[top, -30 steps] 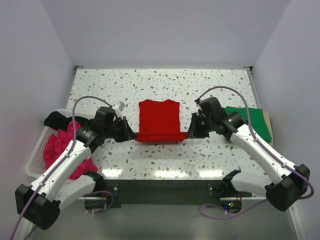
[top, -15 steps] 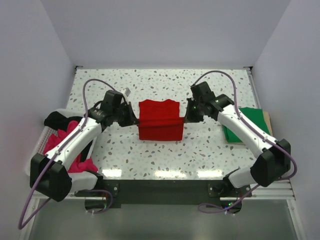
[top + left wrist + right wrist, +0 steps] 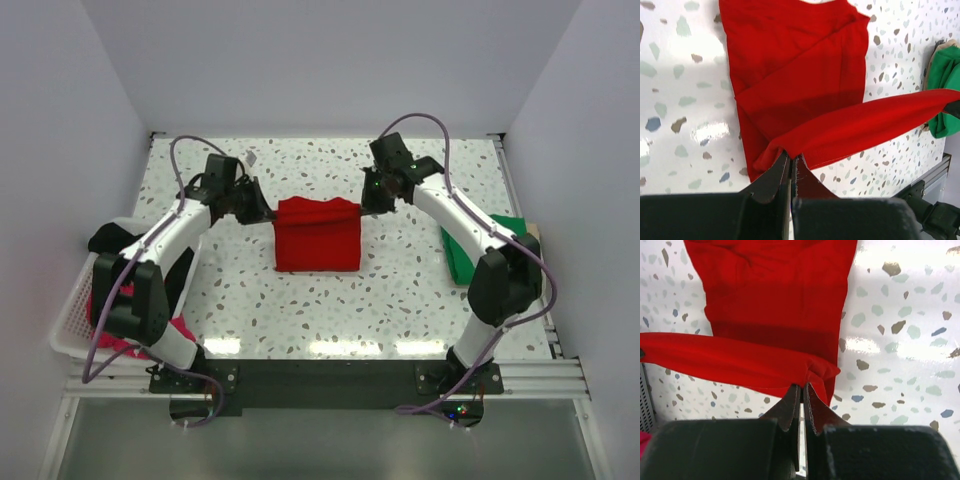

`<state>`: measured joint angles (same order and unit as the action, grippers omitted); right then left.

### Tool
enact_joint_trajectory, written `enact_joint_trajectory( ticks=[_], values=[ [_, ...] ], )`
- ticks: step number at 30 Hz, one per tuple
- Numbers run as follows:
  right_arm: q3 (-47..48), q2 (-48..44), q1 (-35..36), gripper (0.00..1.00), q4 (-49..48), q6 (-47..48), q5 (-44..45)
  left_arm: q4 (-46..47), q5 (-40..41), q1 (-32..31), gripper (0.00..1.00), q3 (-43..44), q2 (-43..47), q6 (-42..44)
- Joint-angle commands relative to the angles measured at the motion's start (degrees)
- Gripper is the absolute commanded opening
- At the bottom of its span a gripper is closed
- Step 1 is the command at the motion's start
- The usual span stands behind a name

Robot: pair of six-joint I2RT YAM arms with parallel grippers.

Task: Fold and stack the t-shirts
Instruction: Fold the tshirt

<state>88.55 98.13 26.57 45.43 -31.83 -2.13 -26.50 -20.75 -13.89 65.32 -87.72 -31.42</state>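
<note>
Right of red t-shirt [image 3: 317, 238], green t-shirt [image 3: 456, 262] half behind right arm [image 3: 455, 213].

Setting: probably a robotics laboratory test cell, though little beyond the enclosure shows.
Enclosure: plain white walls [image 3: 330, 60] box in three sides.
Worktop: speckled, terrazzo-patterned worktop [image 3: 300, 310], brightly lit from above.
Mounting: left arm [image 3: 170, 235] and right arm [image 3: 455, 215] bolted to a black base rail [image 3: 320, 380].

Red t-shirt [image 3: 317, 238] mid-table, hem raised over itself; green t-shirt [image 3: 457, 262] at right; pink t-shirt [image 3: 103, 300], black t-shirt [image 3: 108, 240] crumpled left
</note>
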Motion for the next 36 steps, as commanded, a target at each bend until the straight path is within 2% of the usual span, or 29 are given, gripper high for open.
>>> enact_joint_trajectory(
  ticks=[1, 5, 16, 26, 27, 28, 29, 30, 31, 32, 34, 36],
  values=[
    [5.0, 2.3, -1.4, 0.0, -0.6, 2.1, 3.4, 3.4, -1.4, 1.9, 0.0, 5.8, -3.7, 3.4],
    [8.5, 6.9, -2.4, 0.0, -0.5, 2.7, 3.3, 3.4, -1.7, 2.8, 0.0, 11.1, -9.6, 4.0],
    [16.1, 15.9, -5.3, 0.0, 0.2, 3.4, 2.8, 6.8, -5.4, 4.2, 0.0, 19.2, -21.5, 5.1],
    [21.8, 23.1, -7.7, 0.0, 0.7, 3.7, 2.8, 10.4, -5.6, 4.4, 0.0, 33.6, -35.2, 4.2],
    [22.5, 23.7, -7.8, 0.0, 0.5, 3.5, 2.8, 11.2, -5.8, 4.3, 0.19, 35.0, -36.3, 3.5],
    [22.9, 24.3, -8.1, 0.04, -0.7, 3.4, 2.6, 12.6, -6.0, 4.4, 0.35, 37.1, -38.0, 2.8],
    [23.4, 25.0, -8.8, 0.32, -1.7, 3.1, 1.9, 15.6, -6.6, 4.4, 0.57, 38.1, -38.7, 2.1],
    [23.7, 25.2, -9.2, 0.45, -2.9, 2.9, 0.0, 17.0, -7.5, 4.4, 0.71, 39.2, -39.1, 0.9],
    [24.0, 25.3, -9.5, 0.54, -4.4, 2.7, -0.7, 19.0, -8.1, 4.3, 0.77, 40.4, -39.4, 0.7],
    [24.7, 25.2, -10.1, 0.69, -4.8, 2.7, -1.7, 20.1, -8.2, 4.3, 0.81, 40.5, -38.9, 0.7],
    [24.6, 24.6, -10.5, 0.78, -6.2, 4.2, -2.7, 21.7, -8.3, 4.3, 0.82, 38.8, -37.2, 1.4],
    [22.2, 23.0, -11.0, 0.82, -6.8, 4.8, -4.0, 21.5, -8.2, 4.4, 0.82, 37.3, -36.2, 3.7]
  ],
)
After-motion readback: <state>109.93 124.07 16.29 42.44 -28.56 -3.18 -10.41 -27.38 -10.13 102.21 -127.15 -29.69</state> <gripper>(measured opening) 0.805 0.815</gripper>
